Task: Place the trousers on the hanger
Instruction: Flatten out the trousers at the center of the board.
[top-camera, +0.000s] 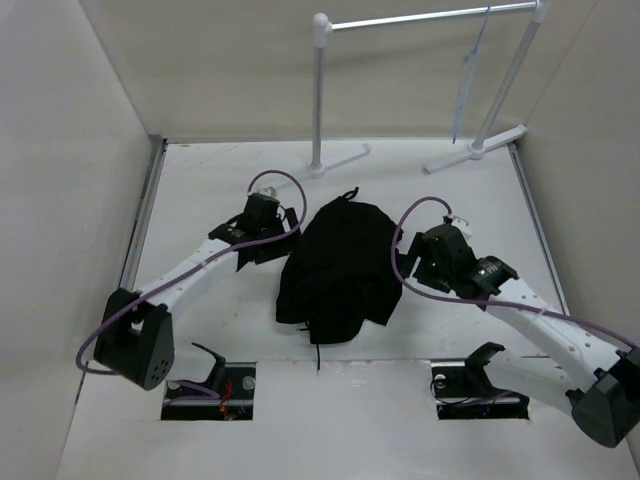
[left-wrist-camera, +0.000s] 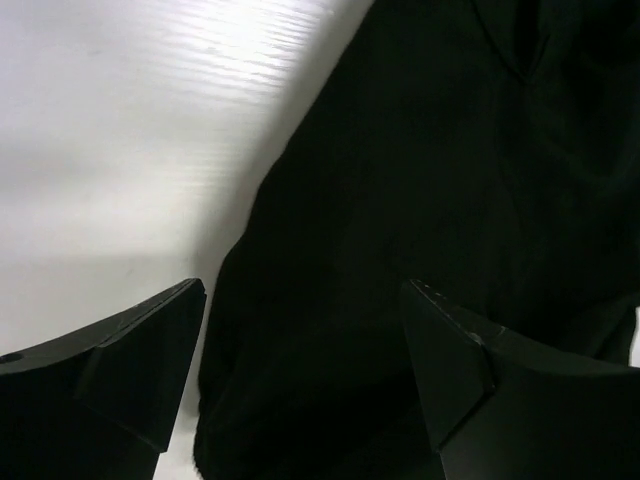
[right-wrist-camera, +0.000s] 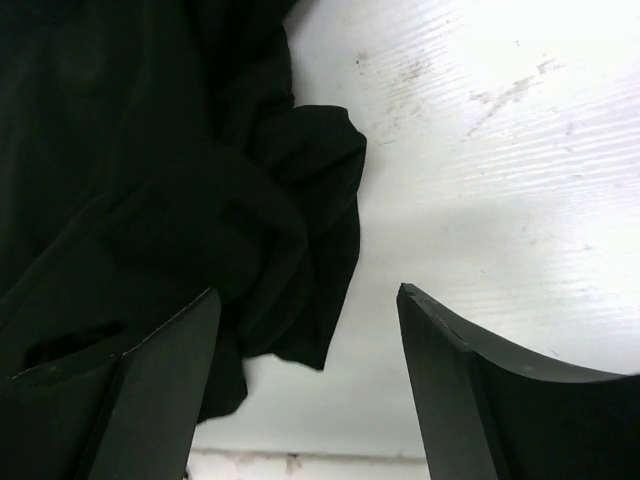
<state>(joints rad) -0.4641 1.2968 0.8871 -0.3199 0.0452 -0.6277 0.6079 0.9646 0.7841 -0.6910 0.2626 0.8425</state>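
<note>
The black trousers (top-camera: 340, 268) lie bunched in a heap on the white table (top-camera: 200, 190), between my two arms. The pale-blue hanger (top-camera: 468, 75) hangs from the rail of the white garment rack (top-camera: 420, 18) at the back right. My left gripper (top-camera: 292, 228) is open at the heap's upper left edge; in the left wrist view the gripper (left-wrist-camera: 305, 300) has the black cloth (left-wrist-camera: 430, 200) between its spread fingers. My right gripper (top-camera: 405, 262) is open at the heap's right edge; in the right wrist view the gripper (right-wrist-camera: 308, 305) has a cloth fold (right-wrist-camera: 290, 210) by its left finger.
The rack's two white T-shaped feet (top-camera: 340, 160) (top-camera: 478, 148) stand on the table's far side. Beige walls close in the left, right and back. Two dark cut-outs (top-camera: 210, 392) (top-camera: 478, 390) hold the arm bases at the near edge.
</note>
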